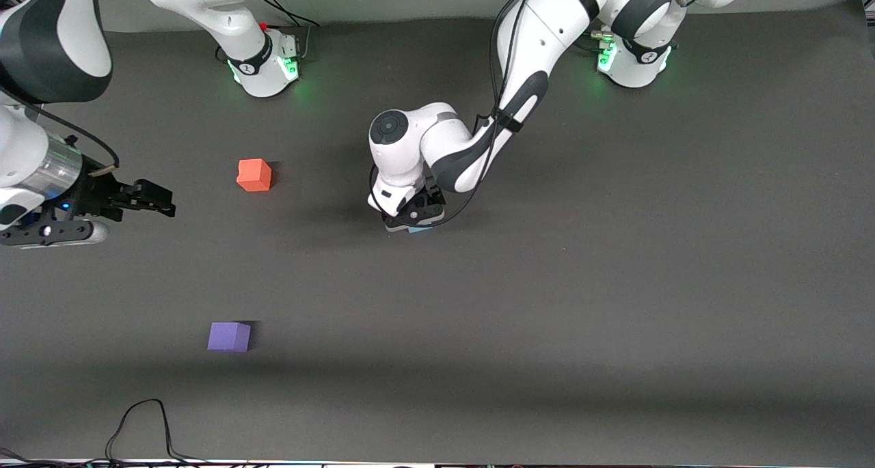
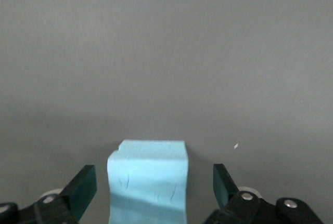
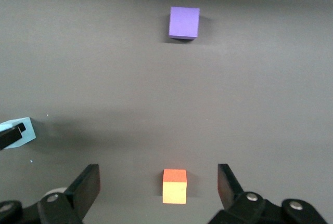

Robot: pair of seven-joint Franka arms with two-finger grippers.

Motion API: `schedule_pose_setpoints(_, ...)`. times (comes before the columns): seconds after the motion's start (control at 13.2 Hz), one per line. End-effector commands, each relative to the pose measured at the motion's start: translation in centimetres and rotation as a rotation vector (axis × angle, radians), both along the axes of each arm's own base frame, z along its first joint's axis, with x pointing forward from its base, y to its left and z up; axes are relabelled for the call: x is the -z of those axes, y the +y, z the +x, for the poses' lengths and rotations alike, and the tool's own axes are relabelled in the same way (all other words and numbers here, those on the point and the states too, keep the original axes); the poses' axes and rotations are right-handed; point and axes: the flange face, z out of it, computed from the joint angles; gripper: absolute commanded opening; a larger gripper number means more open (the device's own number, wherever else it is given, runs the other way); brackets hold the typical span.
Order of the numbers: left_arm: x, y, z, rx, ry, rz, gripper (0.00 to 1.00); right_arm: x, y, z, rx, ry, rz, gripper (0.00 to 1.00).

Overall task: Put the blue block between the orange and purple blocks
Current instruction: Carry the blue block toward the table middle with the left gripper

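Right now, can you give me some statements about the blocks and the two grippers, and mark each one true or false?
1. The left gripper is open, with the blue block between its fingers. True.
2. The purple block lies nearer to the front camera than the orange block. True.
3. The blue block already sits between the orange and purple blocks. False: it lies apart from them, toward the left arm's end.
4. The right gripper is shut on the orange block. False: it is open and holds nothing.
5. The purple block is stacked on the orange one. False: both rest apart on the table.
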Motion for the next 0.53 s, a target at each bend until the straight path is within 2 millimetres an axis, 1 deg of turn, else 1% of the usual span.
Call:
schedule_pose_setpoints(0.0, -6.2, 2.8, 3.4, -0.007, -0.022, 0.001, 1.0, -0.5, 2.6, -0.2, -0.047, 0.0, -0.008, 1.0)
schedule_pose_setpoints(0.08, -8.3, 4.3, 4.7, -0.014, 0.002, -0.005, 1.0, -0.5, 4.7, -0.4, -0.077, -0.003, -0.006, 1.0)
schedule_pose_setpoints(0.15, -11.7, 6.9, 6.9, -0.02, 0.022, -0.037, 1.0, -0.6, 7.5, -0.8, -0.123, -0.006, -0.004, 1.0)
schedule_pose_setpoints(0.23, -14.6, 10.1, 8.9, -0.009, 0.053, -0.061, 1.0, -0.4, 10.4, -1.2, -0.162, -0.009, 0.0, 1.0)
schedule_pose_setpoints(0.3, -17.0, 14.2, 11.0, -0.001, 0.093, -0.082, 1.0, 0.7, 13.0, -1.3, -0.179, 0.006, 0.01, 1.0)
schedule_pose_setpoints(0.38, -19.4, 18.1, 12.7, 0.019, 0.129, -0.114, 1.0, 1.6, 15.4, -1.5, -0.172, 0.018, 0.032, 1.0)
schedule_pose_setpoints(0.45, -21.3, 22.8, 14.5, 0.034, 0.159, -0.13, 1.0, 2.7, 17.2, -1.3, -0.172, 0.023, 0.054, 1.0)
